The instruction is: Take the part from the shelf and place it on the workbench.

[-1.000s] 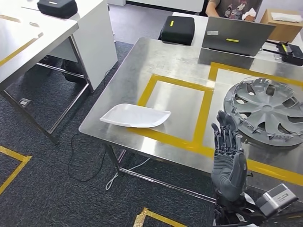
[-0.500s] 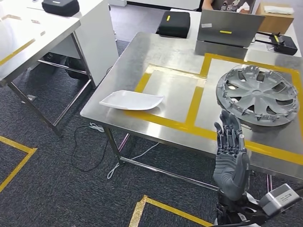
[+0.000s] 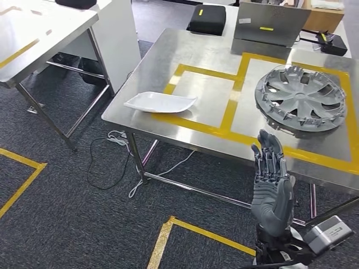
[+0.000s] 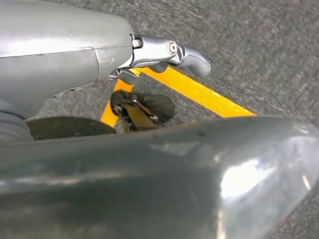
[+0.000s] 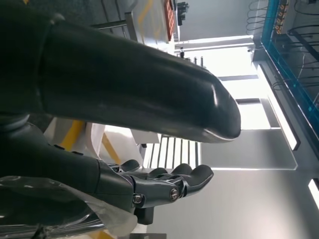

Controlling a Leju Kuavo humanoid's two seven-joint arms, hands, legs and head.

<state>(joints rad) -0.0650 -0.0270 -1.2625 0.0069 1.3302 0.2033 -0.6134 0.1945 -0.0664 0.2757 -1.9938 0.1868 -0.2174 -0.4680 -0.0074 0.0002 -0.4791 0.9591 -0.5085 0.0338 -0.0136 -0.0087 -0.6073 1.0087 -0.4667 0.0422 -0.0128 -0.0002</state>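
Note:
A steel workbench (image 3: 203, 50) marked with yellow tape squares stands ahead in the head view. A white curved panel (image 3: 161, 102) lies near its left front edge. A grey wheel cover (image 3: 301, 100) lies on its right side. My right hand (image 3: 271, 185) is raised in front of the bench's front edge, palm facing the camera, fingers straight up and close together, holding nothing. In the right wrist view that hand (image 5: 112, 84) is empty, with its fingers (image 5: 169, 181) stretched out. My left hand (image 4: 112, 149) hangs over carpet, its fingers (image 4: 165, 50) extended and nothing in it.
A second steel table (image 3: 42, 28) stands at the left with an aisle of carpet between. A laptop (image 3: 271, 25), a black case (image 3: 207, 19) and a cardboard box (image 3: 326, 17) sit at the bench's far edge. Cables (image 3: 114, 151) and yellow floor tape (image 3: 203, 235) lie on the carpet.
The camera has drawn back from the workbench and tilted down, so more carpet shows in front. My right hand stays raised and empty. The panel and wheel cover lie as before.

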